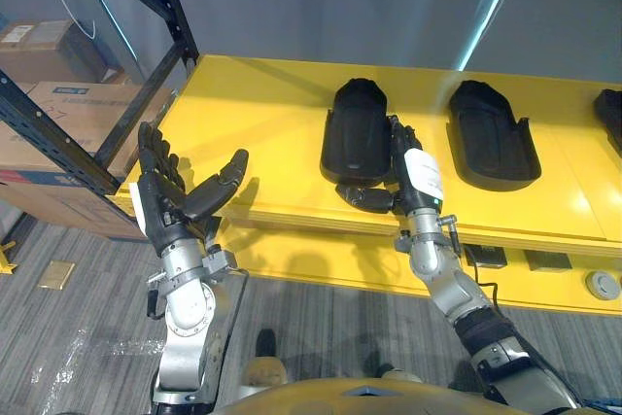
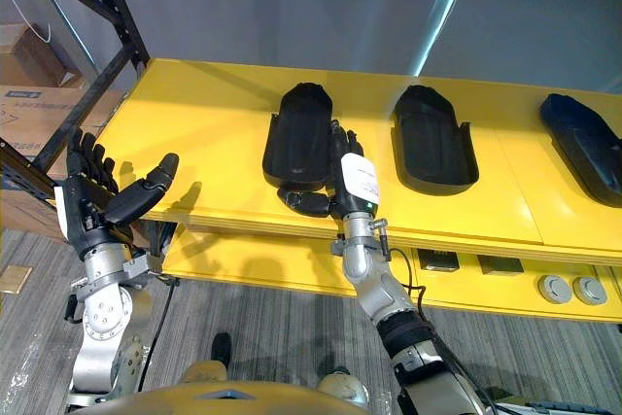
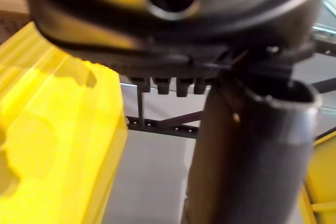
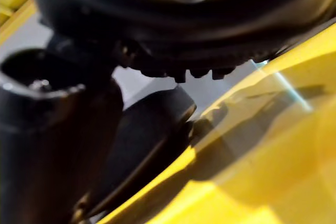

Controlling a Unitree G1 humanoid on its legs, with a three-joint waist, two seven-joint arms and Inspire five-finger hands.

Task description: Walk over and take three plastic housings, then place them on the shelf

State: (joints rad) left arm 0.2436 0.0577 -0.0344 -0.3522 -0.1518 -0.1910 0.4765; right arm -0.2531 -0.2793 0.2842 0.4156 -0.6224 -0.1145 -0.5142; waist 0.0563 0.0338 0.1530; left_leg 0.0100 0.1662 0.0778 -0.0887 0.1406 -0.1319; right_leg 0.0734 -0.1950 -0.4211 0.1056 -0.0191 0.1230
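Note:
Three black plastic housings lie in a row on the yellow table [image 1: 262, 114]: the left housing [image 1: 357, 128], the middle housing [image 1: 493, 133] and a third housing [image 2: 583, 153] at the far right. My right hand [image 1: 418, 177] lies flat along the left housing's right edge, fingers straight. Its thumb [image 1: 364, 198] is spread out across that housing's near end. In the right wrist view the left housing [image 4: 152, 124] shows just past the thumb [image 4: 52, 145]. My left hand [image 1: 160, 196] is raised, open and holding nothing, by the table's front left corner.
A black rack frame [image 1: 146, 7] stands at the left, with cardboard boxes [image 1: 68, 104] behind it. Below the table's front edge runs a yellow shelf with small dark boxes and round grey discs on it. Grey floor [image 1: 78, 337] lies below.

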